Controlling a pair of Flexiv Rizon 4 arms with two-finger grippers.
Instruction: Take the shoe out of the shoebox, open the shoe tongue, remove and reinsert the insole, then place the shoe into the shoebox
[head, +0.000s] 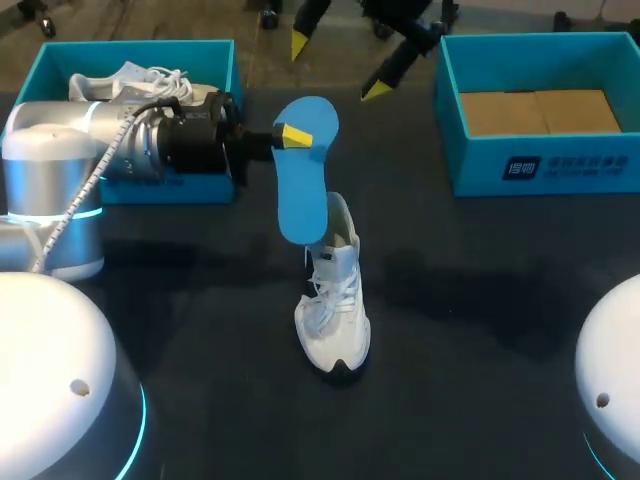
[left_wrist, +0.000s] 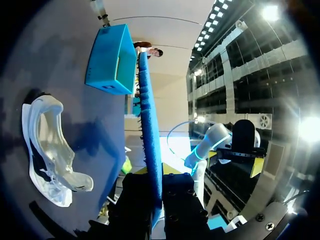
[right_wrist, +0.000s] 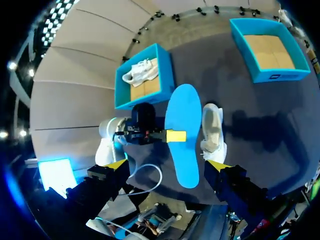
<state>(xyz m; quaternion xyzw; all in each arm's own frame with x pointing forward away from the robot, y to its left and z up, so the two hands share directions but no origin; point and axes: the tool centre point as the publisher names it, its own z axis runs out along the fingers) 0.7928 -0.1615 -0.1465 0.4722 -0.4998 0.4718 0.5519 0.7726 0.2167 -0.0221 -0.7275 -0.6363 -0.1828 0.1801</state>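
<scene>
Left gripper (head: 295, 135) is clamping the blue insole (head: 300, 195) between both fingers.
The white shoe (head: 335, 310) is resting upright on the table (head: 480, 300) below it; the right gripper (head: 338, 66) is hanging spread wide, empty; the right shoebox (head: 540, 165) is bearing a black printed label.

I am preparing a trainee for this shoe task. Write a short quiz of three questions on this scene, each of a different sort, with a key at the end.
1. Multiple choice: what does the left gripper hold?
A) a shoelace
B) the blue insole
C) a box lid

2. True or false: the white shoe lies inside the right shoebox.

3. Fill the gap: the right gripper, held above the table, is ____ (open or shut).

Key
1. B.
2. False: the shoe stands on the table, between the two boxes.
3. open; nothing is between its fingers.
</scene>
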